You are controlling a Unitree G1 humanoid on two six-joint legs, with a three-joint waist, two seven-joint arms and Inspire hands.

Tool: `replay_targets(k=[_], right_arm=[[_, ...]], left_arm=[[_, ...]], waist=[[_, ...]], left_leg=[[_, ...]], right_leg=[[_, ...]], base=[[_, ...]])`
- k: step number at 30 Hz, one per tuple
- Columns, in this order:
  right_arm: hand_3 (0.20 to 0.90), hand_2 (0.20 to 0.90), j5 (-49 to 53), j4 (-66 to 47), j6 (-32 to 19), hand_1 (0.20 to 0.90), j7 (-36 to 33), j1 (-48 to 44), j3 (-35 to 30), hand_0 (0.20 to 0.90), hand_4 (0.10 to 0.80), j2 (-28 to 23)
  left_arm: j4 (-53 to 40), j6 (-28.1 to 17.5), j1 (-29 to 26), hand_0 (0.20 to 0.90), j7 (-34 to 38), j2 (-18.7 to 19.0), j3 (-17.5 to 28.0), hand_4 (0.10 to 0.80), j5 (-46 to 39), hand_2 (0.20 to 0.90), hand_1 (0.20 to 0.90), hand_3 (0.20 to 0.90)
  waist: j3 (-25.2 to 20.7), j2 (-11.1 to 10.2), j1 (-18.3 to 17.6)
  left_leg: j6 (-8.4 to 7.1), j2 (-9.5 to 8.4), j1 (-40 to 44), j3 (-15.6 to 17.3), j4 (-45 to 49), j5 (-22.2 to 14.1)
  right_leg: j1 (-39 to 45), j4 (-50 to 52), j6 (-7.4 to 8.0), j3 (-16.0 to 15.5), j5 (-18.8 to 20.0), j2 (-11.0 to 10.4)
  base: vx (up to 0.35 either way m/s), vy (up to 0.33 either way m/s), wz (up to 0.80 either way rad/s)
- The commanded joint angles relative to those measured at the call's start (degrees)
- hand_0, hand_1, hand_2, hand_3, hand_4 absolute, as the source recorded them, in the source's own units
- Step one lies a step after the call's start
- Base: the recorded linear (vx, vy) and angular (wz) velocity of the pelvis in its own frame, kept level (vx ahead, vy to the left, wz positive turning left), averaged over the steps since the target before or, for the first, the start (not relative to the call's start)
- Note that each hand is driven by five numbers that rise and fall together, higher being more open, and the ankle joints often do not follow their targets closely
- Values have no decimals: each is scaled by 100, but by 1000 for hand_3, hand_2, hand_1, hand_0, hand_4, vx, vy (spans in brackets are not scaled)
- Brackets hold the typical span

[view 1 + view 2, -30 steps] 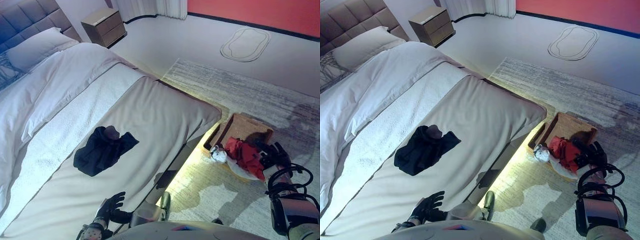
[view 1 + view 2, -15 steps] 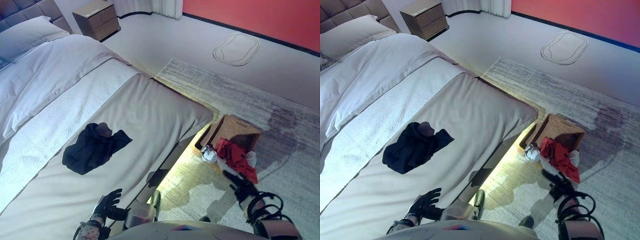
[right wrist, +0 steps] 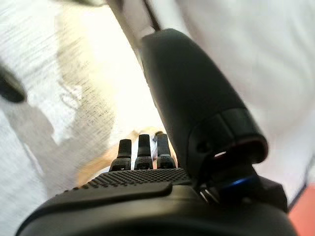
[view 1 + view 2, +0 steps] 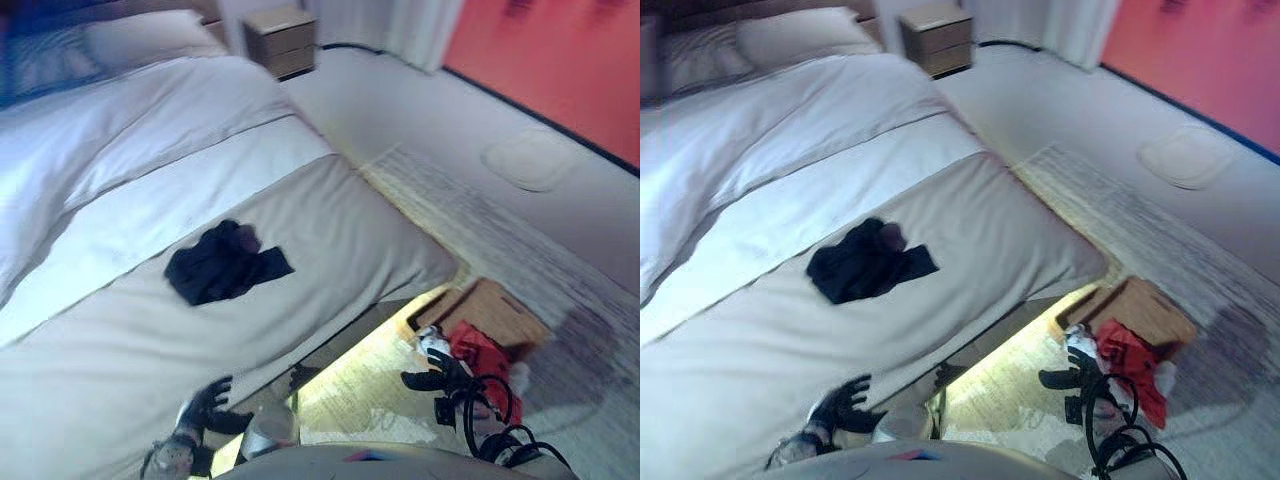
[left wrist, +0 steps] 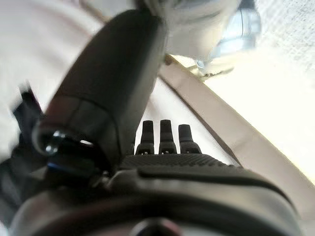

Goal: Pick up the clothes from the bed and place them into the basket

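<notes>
Nearest to the robot, low at the near edge of the bed (image 4: 330, 230), is the left robot hand (image 4: 205, 402). Its fingers are spread and nearly straight, and it holds nothing; its own wrist view shows the same, straight fingers with only bedding past them. The right robot hand (image 4: 437, 380) hangs over the floor beside the bed, close to the basket (image 4: 497, 312). Its fingers also look straight and empty, and the wrist view confirms that nothing is between them.

Further away, red clothes (image 4: 480, 358) already lie over the near rim of the basket, with some pale cloth (image 4: 433, 345) next to them, partly hanging outside.

The piece that remains is the dark garment (image 4: 225, 266), which lies crumpled on the beige cover in the middle part of the bed. From the left robot hand it lies straight ahead, up the bed and a little toward the right, well apart from it. Its long axis runs across the bed, roughly left to right. The left robot hand is clearly the nearer one, because the right robot hand is off the side of the bed. Yet I judge that the next reach belongs to the right arm, and the body probably must lean forward.
</notes>
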Motion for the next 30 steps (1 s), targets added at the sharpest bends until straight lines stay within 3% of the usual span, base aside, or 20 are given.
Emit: replay_targets(k=[1, 4, 5, 6, 7, 8, 10, 13, 15, 16, 18, 20, 23, 27, 29, 30], right_arm=[[900, 900, -686, -415, -195, 900, -194, -419, -91, 900, 800, -263], [900, 900, -1074, -412, -182, 900, -329, -420, -118, 900, 800, -251], [900, 900, -1159, -439, -170, 900, -385, -407, -120, 900, 800, -270], [900, 900, -1314, -465, -128, 900, -682, -408, -99, 900, 800, -327], [900, 900, -1316, -465, -126, 900, -689, -412, -97, 900, 800, -328], [900, 900, -1253, -470, -70, 900, -919, -450, -83, 900, 800, -388], [900, 900, -1195, -452, -109, 900, -1157, -583, -125, 900, 800, -584], [900, 900, -1422, -430, -215, 900, -1230, -783, -166, 900, 800, -777], [900, 900, -1570, -435, -255, 900, -1270, -872, -153, 900, 800, -899], [900, 900, -1593, -456, -278, 900, -1251, -941, -154, 900, 800, -1025], [900, 900, -1609, -462, -316, 900, -1226, -999, -162, 900, 800, -1094], [900, 900, -1765, -471, -290, 900, -1247, -1045, -156, 900, 800, -1160], [900, 900, -1799, -451, -382, 900, -1256, -1121, -121, 900, 800, -1204], [900, 900, -1806, -553, -297, 900, -1323, -1703, 197, 900, 800, -1345], [900, 900, -1678, -635, -61, 900, -1366, -2128, 332, 900, 800, -1440], [900, 900, -1667, -712, -14, 900, -1426, -2254, 339, 900, 800, -1536]], left_arm=[[-255, -71, -44, 900, -16, -40, -220, 800, 44, 900, 900, 900], [-381, 70, -112, 900, -1, 93, -199, 800, -33, 900, 900, 900], [-406, 112, -154, 900, -23, 120, -206, 800, -31, 900, 900, 900], [-439, 181, -252, 900, -33, 170, -297, 800, -77, 900, 900, 900], [-439, 184, -255, 900, -33, 167, -295, 800, -78, 900, 900, 900], [-449, 180, -330, 900, -32, 205, -401, 800, -97, 900, 900, 900], [-435, 191, -476, 900, -20, 251, -567, 800, -128, 900, 900, 900], [-396, 281, -536, 900, 46, 304, -610, 800, -258, 900, 900, 900], [-359, 269, -531, 900, 60, 344, -636, 800, -293, 900, 900, 900], [-307, 183, -518, 900, 64, 402, -689, 800, -346, 900, 900, 900], [-281, 140, -497, 900, 64, 437, -680, 800, -374, 900, 900, 900], [-245, 62, -393, 900, 126, 466, -611, 800, -426, 900, 900, 900], [-242, 15, -290, 900, 191, 513, -518, 800, -348, 900, 900, 900], [-407, 54, -483, 900, 216, 701, -460, 800, -448, 900, 900, 900], [-508, 90, -671, 900, 167, 780, -441, 800, -468, 900, 900, 900], [-602, 146, -756, 900, 109, 828, -431, 800, -428, 900, 900, 900]], waist=[[-118, 124, 102], [-178, 22, 65], [-180, 34, 34], [-136, 82, -105], [-136, 75, -101], [-84, 136, -188], [55, 56, -319], [190, -106, -423], [240, -178, -499], [280, -275, -599], [305, -333, -664], [324, -381, -682], [331, -400, -672], [464, -516, -437], [612, -503, -368], [702, -486, -363]], left_leg=[[-103, -97, -12, 144, -19, 56], [307, -545, 189, 8, -71, -203], [398, -615, 252, -110, -63, -273], [552, -708, 425, -443, -91, -390], [560, -721, 420, -436, -94, -395], [570, -625, 410, -597, -73, -303], [495, -634, 476, -1088, -119, -299], [406, -647, 619, -1380, -176, -406], [355, -625, 657, -1523, -155, -490], [357, -653, 672, -1732, -122, -601], [366, -657, 680, -1911, -87, -707], [389, -679, 735, -2122, -70, -799], [420, -636, 716, -2440, -5, -791], [180, -371, 309, -2472, 96, -587], [6, -150, 78, -2308, 70, -407], [-112, 29, -56, -2044, 84, -302]], right_leg=[[112, 1268, -210, 643, -667, -20], [-99, 2446, 195, 905, 13, -665], [-248, 2891, 254, 1088, 239, -832], [-787, 3628, 299, 1738, 391, -986], [-818, 3670, 308, 1760, 377, -1009], [-1039, 3521, 75, 1991, 284, -751], [-1179, 2802, 18, 2379, 159, -387], [-1428, 1826, 156, 2563, 596, -386], [-1524, 1304, 191, 2751, 679, -283], [-1749, 977, 253, 3095, 872, -230], [-1893, 854, 288, 3261, 984, -233], [-1971, 841, 305, 3385, 1036, -194], [-1906, 898, 217, 3684, 683, 45], [-1777, 917, -1, 3364, 291, 334], [-1825, 926, -114, 3170, 188, 431], [-1833, 935, -157, 2989, 150, 440]], base=[[190, 303, 71], [181, 246, 49], [219, 264, 91], [153, 175, 91], [70, 50, 132], [-13, -94, 132], [55, -242, 184], [104, -225, 103], [167, -255, 55], [126, -171, 58], [197, -168, 73], [249, -148, 93], [201, -168, 86], [-2, -232, 68], [-83, -173, 47], [-9, -148, 20]])
